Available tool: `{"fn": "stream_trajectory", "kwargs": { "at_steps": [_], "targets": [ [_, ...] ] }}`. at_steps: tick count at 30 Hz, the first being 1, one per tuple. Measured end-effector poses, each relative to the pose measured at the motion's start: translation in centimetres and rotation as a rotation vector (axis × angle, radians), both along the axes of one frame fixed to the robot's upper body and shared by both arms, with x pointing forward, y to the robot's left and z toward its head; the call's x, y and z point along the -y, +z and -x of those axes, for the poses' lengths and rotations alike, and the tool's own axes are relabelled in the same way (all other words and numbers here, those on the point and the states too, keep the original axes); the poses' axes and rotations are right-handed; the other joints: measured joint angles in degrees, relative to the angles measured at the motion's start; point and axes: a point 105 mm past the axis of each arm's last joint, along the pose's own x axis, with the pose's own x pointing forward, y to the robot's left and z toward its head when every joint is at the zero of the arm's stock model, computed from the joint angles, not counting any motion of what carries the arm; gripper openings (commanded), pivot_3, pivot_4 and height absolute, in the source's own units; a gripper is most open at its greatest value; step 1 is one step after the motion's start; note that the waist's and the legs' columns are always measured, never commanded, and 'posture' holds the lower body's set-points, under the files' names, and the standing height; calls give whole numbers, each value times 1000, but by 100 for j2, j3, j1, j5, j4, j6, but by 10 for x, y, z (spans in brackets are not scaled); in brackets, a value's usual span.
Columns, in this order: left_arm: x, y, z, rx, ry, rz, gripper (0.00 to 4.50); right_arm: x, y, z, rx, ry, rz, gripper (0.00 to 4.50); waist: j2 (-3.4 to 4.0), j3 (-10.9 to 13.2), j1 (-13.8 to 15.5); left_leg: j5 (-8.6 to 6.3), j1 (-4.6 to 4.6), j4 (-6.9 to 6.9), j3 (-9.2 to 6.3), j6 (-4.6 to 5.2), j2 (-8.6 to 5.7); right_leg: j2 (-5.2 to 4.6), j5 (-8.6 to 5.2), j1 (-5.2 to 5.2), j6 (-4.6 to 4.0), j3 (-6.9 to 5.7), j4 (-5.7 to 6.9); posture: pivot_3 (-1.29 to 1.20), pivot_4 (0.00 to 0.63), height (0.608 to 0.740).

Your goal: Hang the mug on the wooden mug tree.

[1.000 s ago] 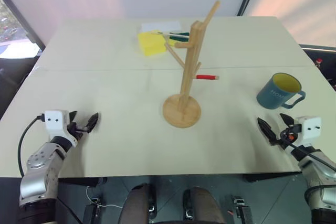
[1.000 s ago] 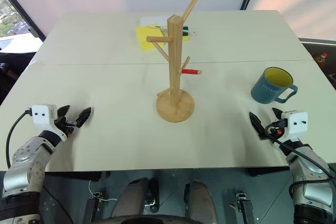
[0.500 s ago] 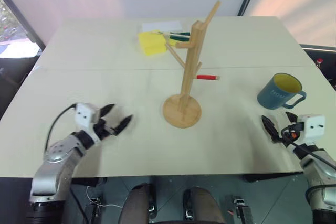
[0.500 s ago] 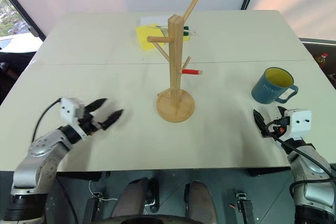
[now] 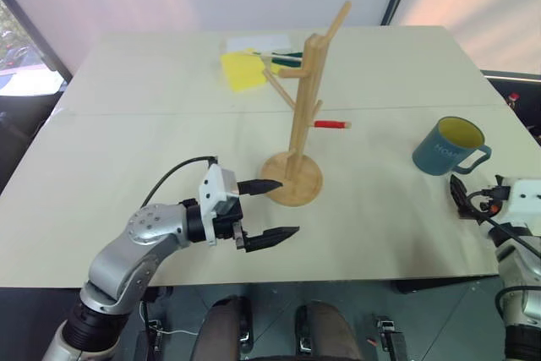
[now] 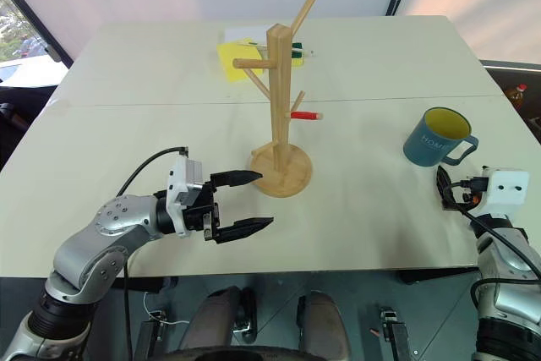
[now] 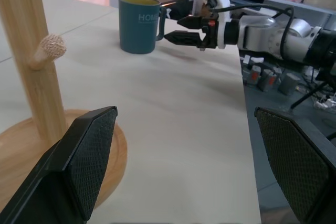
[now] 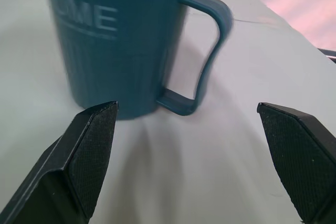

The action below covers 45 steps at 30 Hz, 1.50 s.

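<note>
Clearance, as I see it: bare table (image 5: 380,226) between wooden mug tree (image 5: 297,124) and mug (image 5: 448,147); the tree's red peg sticks out toward the mug.

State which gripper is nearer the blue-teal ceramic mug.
Right. The right gripper sits open just short of the blue-teal ceramic mug; the left gripper is across the table by the wooden mug tree.

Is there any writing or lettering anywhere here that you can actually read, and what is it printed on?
"HOME": white capitals on the side of the mug; in the right wrist view its first letter is cut off, so it reads "OME".
The papers at the table's far side: too small to tell whether they carry any print.
</note>
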Motion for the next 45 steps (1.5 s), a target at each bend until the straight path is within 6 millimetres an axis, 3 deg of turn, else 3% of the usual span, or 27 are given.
{"fn": "stream_trajectory", "kwargs": {
  "at_steps": [26,28,30,36,42,45],
  "targets": [
    [5,1,4,15,-5,-2,4500,24,-8,-32,20,-91,-73,4388,0,0,0,17,0,2,0,-11,0,2,0,2,0,0,1,0,150,730],
    [5,1,4,15,-4,-2,4500,24,-10,-34,20,-90,-80,3889,0,0,0,18,0,1,0,-11,0,2,0,2,0,0,1,0,150,730],
    [5,1,4,15,-3,-2,4500,23,-11,-36,20,-80,-85,3117,0,0,0,18,0,2,0,-11,0,2,0,2,0,0,1,0,150,730],
    [4,2,3,16,12,-3,4500,16,-11,-41,22,-31,-88,22,0,0,1,18,0,2,0,-11,0,2,0,2,0,0,1,0,150,730],
    [3,2,2,15,18,-3,4500,13,-8,-41,33,3,-77,22,-2,2,4,18,1,2,0,-10,0,1,0,5,0,0,0,0,150,730],
    [-1,1,1,21,35,0,4500,-1,-3,-37,19,87,2,22,2,3,5,18,0,-1,0,-10,1,1,0,1,0,0,1,0,150,730]
  ]
}}
